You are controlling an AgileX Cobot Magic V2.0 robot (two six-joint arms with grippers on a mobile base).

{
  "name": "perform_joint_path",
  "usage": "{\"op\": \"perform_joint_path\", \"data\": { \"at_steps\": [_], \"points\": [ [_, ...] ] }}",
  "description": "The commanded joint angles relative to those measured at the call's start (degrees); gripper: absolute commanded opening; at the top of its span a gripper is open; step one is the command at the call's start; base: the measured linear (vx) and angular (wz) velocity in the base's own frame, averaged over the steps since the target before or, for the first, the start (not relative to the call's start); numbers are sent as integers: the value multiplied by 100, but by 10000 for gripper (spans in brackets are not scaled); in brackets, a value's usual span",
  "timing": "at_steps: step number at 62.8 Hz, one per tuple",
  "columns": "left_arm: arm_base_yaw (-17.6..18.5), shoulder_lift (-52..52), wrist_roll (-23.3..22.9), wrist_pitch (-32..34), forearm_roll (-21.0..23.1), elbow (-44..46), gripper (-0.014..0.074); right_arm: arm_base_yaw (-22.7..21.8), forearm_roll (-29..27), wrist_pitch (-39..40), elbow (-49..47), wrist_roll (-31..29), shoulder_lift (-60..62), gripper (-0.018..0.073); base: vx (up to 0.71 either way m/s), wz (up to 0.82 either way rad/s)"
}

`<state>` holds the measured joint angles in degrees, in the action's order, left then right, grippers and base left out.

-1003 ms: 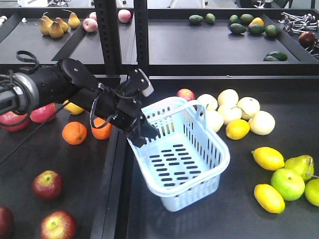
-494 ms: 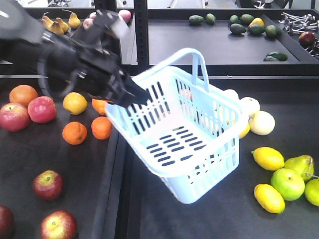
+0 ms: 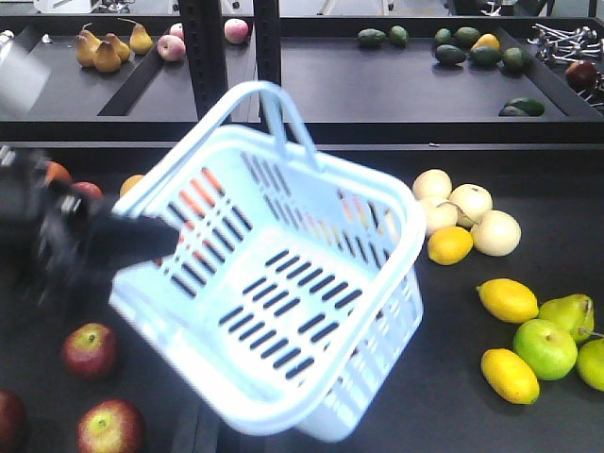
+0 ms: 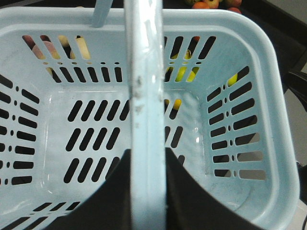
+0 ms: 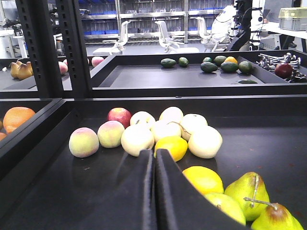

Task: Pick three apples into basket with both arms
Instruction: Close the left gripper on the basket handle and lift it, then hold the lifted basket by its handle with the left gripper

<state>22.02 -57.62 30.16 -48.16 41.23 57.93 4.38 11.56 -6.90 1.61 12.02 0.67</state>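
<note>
Your left gripper clamps the basket handle. It's aloft, tilted, empty. Right gripper is pinched narrow, holding nothing. The three apples sit on the table at seven o'clock, none picked yet.

A: The basket looks like moulded plastic, pale blue-white, smooth with a soft gloss.

B: Its handle is less clean. The left wrist view shows scuffs and dark specks along the shiny strip.

A: The table under the fruit is black and matt, with faint dusty marks.

B: The apples have streaked, waxy skin with small highlights. The lemons shine more.

A: The right gripper has smooth black fingers, mostly matt. Whether they are plastic or rubber cannot be told.
</note>
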Motion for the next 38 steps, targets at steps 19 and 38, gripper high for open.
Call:
{"op": "perform_joint_path", "data": {
  "at_steps": [19,38],
  "points": [
    [29,1802,-58,1447,600,-1561,-8,-35,67,443,77,-5,77,-4,0,0],
    [29,1927,-58,1369,595,-1581,-8,-35,67,443,77,-5,77,-4,0,0]
  ]
}}
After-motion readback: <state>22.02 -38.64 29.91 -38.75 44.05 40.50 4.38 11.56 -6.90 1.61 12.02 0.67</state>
